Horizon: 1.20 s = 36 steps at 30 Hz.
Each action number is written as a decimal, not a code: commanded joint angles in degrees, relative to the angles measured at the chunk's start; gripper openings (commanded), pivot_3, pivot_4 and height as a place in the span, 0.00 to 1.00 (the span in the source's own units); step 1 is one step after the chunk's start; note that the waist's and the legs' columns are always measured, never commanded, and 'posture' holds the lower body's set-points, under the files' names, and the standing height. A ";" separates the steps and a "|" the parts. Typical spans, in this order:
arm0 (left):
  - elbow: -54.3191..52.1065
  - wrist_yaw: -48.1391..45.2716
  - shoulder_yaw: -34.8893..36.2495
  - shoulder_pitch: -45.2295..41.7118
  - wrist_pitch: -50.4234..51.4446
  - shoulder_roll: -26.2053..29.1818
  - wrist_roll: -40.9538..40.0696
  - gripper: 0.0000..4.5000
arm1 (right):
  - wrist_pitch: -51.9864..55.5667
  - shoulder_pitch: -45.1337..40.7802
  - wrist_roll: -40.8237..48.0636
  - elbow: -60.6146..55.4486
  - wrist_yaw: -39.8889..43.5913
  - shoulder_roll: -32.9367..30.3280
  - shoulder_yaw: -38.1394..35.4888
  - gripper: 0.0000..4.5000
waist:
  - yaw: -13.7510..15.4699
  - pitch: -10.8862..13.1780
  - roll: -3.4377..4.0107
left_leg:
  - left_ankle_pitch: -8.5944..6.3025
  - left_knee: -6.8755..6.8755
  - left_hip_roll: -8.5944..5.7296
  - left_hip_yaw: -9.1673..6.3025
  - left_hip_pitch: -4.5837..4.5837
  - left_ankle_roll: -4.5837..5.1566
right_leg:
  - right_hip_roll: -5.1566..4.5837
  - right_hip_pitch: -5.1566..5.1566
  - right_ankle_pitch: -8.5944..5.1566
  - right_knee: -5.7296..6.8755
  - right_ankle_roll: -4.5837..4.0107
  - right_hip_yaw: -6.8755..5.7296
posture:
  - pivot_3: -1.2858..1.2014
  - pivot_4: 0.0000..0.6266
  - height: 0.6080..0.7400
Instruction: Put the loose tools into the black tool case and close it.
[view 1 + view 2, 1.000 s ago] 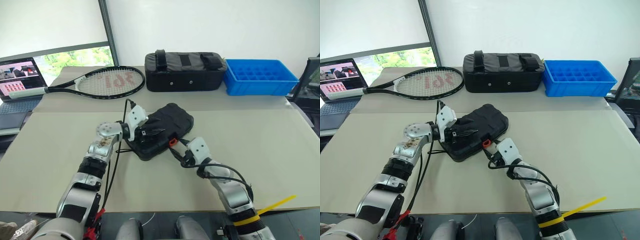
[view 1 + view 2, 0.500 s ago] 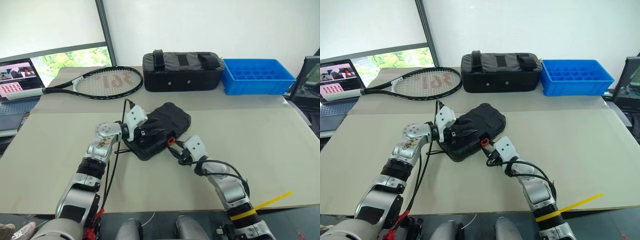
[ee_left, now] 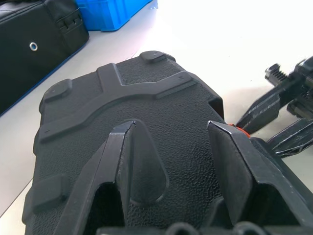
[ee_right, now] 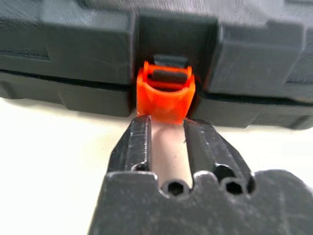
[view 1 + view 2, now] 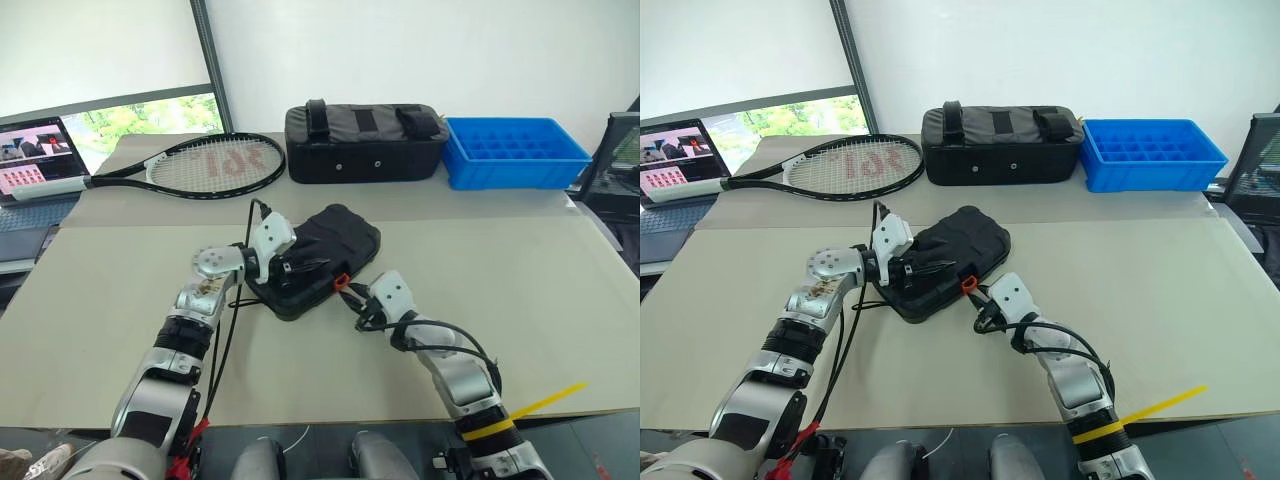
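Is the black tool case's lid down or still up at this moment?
Down. The black tool case shows lid meeting base along the seam, the orange latch across it. Whether the latch is snapped home, cannot tell.

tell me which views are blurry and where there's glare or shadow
Right wrist view: soft focus on the orange latch and the right tool. Left wrist view: the black tool case lid texture is sharp, the table beyond is washed out bright. Eye views: even light, only a faint shadow under the case.
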 commanded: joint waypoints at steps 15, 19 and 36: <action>3.51 0.65 -1.69 1.53 0.43 -1.20 1.61 0.56 | 6.22 -0.24 -2.26 -5.94 -0.21 -3.30 0.41 0.28 | 0.64 0.00 0.00 | 0.00 0.02 -0.03 0.01 0.01 0.00 | -0.03 0.03 0.00 -0.03 0.00 0.00 | 0.52 0.24 0.75; 3.34 0.92 -1.64 1.87 0.24 -1.36 1.59 0.56 | 6.82 -1.97 -2.30 -4.38 0.23 -3.29 0.83 0.28 | 0.91 0.00 0.00 | 0.00 0.02 -0.03 0.02 0.01 0.00 | -0.03 0.02 0.00 -0.03 0.00 0.00 | 0.52 0.24 0.75; 3.56 1.81 -1.37 2.41 -0.33 -1.48 1.43 0.56 | -0.26 -3.96 3.55 -12.04 -3.74 2.54 -6.31 0.28 | 1.04 -0.07 -0.03 | 0.00 0.01 -0.03 -0.02 0.01 0.00 | -0.01 0.03 0.00 -0.04 0.00 0.00 | 0.52 0.24 0.75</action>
